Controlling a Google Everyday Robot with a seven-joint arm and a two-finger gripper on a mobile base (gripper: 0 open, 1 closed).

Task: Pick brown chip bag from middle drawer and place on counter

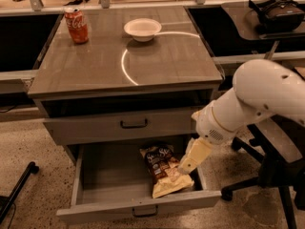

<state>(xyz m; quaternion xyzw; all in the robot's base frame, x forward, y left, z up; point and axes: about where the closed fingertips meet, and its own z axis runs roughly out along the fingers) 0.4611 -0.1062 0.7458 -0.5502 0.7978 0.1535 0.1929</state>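
The brown chip bag [164, 171] lies in the open middle drawer [138, 207], right of centre, dark front up and its cream end toward the drawer front. My gripper [187, 164] reaches down into the drawer from the right. Its tip is at the bag's right edge, touching it or just above it; I cannot tell which. The white arm [252, 99] stands over the drawer's right side. The counter [162, 61] is the cabinet's glossy grey-brown top, with a reflected ring of light.
A red soda can [76, 26] and a white bowl [142, 29] stand at the back of the counter. The upper drawer front [128, 124] is closed. A dark desk with a headset [277, 9] is at the back right. A chair base [259, 185] is to the right.
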